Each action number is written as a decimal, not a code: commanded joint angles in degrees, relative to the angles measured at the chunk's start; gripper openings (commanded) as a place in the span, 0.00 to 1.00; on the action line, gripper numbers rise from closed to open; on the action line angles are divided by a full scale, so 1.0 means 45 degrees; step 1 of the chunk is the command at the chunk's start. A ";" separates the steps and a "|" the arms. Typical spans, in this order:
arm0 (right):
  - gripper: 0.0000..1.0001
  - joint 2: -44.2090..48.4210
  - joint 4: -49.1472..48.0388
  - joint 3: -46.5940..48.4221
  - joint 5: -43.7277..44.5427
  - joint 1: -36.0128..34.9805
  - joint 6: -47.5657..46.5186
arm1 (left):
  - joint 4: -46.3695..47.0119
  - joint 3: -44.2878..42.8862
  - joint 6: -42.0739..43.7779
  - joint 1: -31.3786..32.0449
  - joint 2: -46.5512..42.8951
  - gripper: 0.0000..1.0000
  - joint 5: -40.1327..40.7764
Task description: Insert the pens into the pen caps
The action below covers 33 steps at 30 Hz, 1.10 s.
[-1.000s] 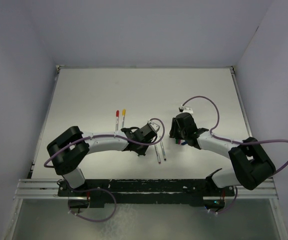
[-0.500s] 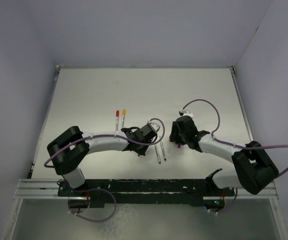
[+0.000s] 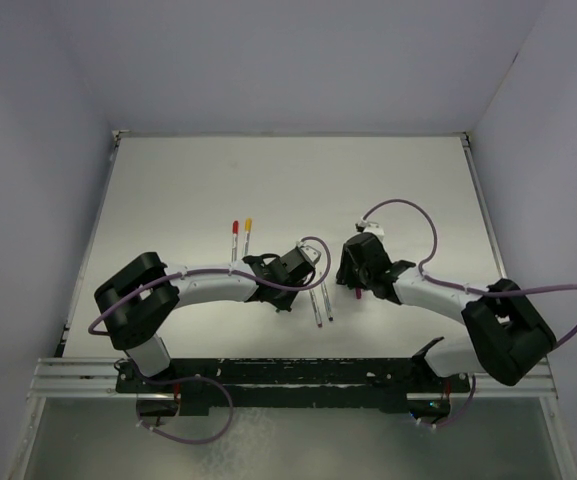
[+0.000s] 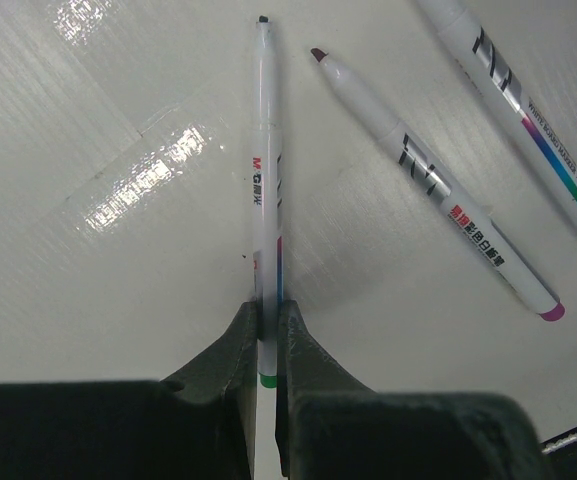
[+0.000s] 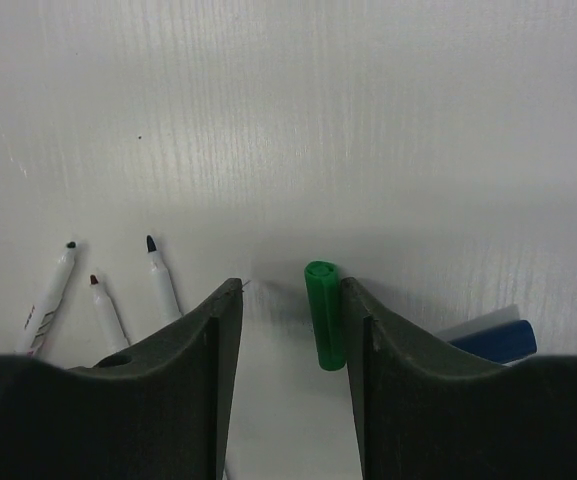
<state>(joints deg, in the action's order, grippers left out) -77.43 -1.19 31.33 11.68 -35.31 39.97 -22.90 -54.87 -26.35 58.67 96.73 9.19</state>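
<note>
Farthest left on the white tabletop (image 3: 268,170), two pens lie side by side, pointing away from the arms. One wears a red cap (image 3: 235,227); the other, just right of it, wears a yellow cap (image 3: 248,224).

Right of them, the left gripper (image 4: 266,318) is pressed almost together, pinching the held pen (image 4: 266,180) near its green back end. That pen sticks straight out ahead of the fingers, bare dark tip foremost. Whether it touches the tabletop cannot be told. Just right of it in the left wrist view lies a second pen (image 4: 438,195), uncapped, with a dark red tip and a purple back end, angled away from the first. A third pen (image 4: 528,115) with a rainbow stripe lies at the upper right, its tip out of frame.

Further right, the right gripper (image 5: 288,300) is spread partway, low over the tabletop, holding nothing. The green cap (image 5: 324,318) lies between its fingers, against the inner face of the finger (image 5: 398,370) at the right of that view, apart from the other finger. Outside that finger lies the blue cap (image 5: 503,340), partly hidden, with its shadow just behind it. Three bare pen tips (image 5: 158,275) show at the left of that view.
</note>
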 commanded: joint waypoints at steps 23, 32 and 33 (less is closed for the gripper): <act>0.52 -0.1571 0.3813 0.0078 0.0306 -0.1404 0.2320 | -0.0540 0.0417 0.0299 0.0063 0.0375 0.00 -0.0324; 0.46 -0.0794 0.4666 -0.0398 0.0065 -0.1768 0.3436 | -0.0320 0.0442 0.0555 0.0049 0.0375 0.00 -0.0419; 0.44 -0.0649 0.4821 -0.0432 0.0043 -0.1841 0.3591 | -0.0305 0.0454 0.0598 0.0051 0.0357 0.00 -0.0421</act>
<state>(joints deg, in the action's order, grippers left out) -78.98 4.23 33.87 13.54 -42.30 52.40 -22.76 -54.87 -25.19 58.67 96.71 9.17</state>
